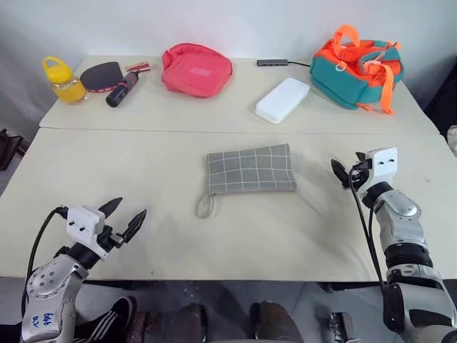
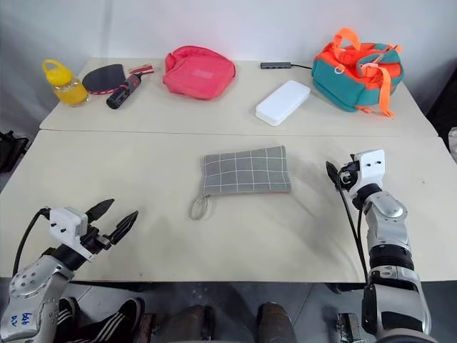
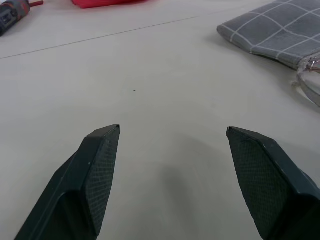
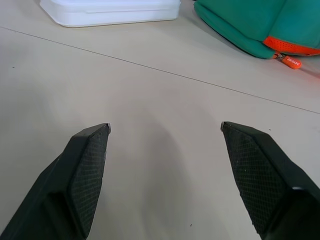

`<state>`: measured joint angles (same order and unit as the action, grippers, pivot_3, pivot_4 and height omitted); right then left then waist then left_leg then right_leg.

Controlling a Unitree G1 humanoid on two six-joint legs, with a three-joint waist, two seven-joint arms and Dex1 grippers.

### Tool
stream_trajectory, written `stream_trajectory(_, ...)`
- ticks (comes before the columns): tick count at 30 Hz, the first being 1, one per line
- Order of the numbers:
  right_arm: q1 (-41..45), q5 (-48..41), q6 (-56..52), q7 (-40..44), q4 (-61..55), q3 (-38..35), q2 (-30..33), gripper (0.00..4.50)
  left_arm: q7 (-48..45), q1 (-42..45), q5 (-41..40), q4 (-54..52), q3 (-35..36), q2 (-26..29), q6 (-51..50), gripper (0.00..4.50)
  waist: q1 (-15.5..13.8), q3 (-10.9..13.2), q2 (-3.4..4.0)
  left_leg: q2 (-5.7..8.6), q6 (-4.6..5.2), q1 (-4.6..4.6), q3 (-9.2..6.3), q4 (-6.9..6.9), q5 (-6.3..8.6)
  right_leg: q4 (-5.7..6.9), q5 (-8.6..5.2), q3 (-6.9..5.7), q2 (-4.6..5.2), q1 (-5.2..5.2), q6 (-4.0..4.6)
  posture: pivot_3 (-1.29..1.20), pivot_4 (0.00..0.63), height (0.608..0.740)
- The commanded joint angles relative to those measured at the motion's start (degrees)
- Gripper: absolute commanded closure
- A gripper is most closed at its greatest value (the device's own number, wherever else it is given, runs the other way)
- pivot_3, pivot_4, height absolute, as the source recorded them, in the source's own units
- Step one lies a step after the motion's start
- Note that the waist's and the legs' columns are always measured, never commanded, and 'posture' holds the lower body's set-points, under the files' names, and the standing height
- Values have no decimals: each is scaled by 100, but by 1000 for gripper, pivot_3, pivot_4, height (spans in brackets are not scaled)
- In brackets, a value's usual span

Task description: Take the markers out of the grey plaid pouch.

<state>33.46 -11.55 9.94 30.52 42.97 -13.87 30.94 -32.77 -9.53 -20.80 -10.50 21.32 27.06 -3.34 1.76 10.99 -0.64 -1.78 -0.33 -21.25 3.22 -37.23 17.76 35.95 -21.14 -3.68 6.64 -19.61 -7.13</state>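
Grey plaid pouch (image 1: 251, 168) flat on the table (image 1: 164, 236), between left hand (image 1: 123, 218) and right hand (image 1: 344, 174), both spread wide and empty. Seen past right-hand fingers (image 4: 85, 165) from the wrist: white case (image 4: 110, 11), teal bag (image 4: 260, 22).

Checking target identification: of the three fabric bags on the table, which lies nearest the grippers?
The flat grey plaid pouch with a wrist loop, lying between both open grippers; the pink-red bag and teal-orange bag sit at the far edge.

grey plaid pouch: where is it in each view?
Left eye: grey plaid pouch at table centre, wrist loop toward the near-left.
Right eye: centre too.
Left wrist: one corner, far side.
Right wrist: not in it.
Shared landmark: table seam, behind the pouch.
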Motion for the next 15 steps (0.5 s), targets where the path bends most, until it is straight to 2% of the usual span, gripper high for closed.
stream_trajectory(1,-59,-80,-29,56,-363,-36,-8,790,-52,-4,-66,-152,-29,0,59,882,-2,0,0,0,0,0,0,0,0,0,0,0,0,0,0,0,150,740)
stream_trajectory(9,-73,-151,-463,231,-1117,115,-138,790,96,92,204,-120,-296,-66,173,882,0,0,0,0,0,0,0,-1,0,0,0,1,0,0,0,0,150,740)
stream_trajectory(12,-43,-337,-832,367,-1736,302,-422,1381,20,292,169,-41,-317,-40,286,841,3,0,0,-3,0,0,0,0,0,2,0,1,-2,-2,0,0,150,740)
stream_trajectory(15,56,-221,-978,394,-2066,643,-737,2461,-16,603,335,242,-390,52,399,841,-2,0,0,-2,-1,0,-1,-1,-1,4,0,0,-1,-4,0,0,150,740)
